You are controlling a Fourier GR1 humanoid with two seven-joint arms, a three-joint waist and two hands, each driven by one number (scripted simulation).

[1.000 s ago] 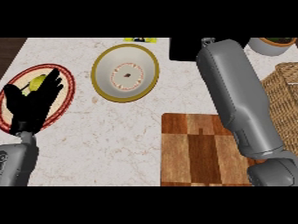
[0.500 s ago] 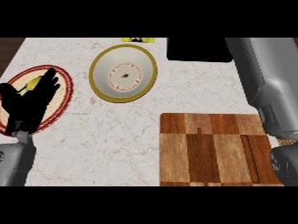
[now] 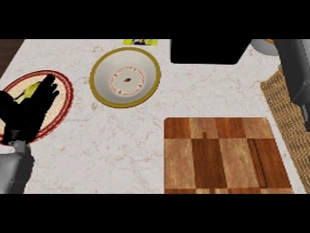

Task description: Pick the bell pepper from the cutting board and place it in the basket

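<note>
On the marble table (image 3: 117, 136), a wooden cutting board (image 3: 224, 154) is seen bare, with no bell pepper on it; the pepper cannot be found anywhere in view and is perhaps carried by the right arm, though this cannot be told. That grey right forearm (image 3: 308, 86) is stretched over the woven basket (image 3: 281, 109) at the right edge, presumably so the pepper can be let go there, but its hand is hidden. The left hand (image 3: 24, 111) is kept resting over a red-rimmed plate (image 3: 60, 91), fingers straight and spread wide, holding nothing. A yellow-rimmed plate (image 3: 125, 78) is set beyond the board.
</note>
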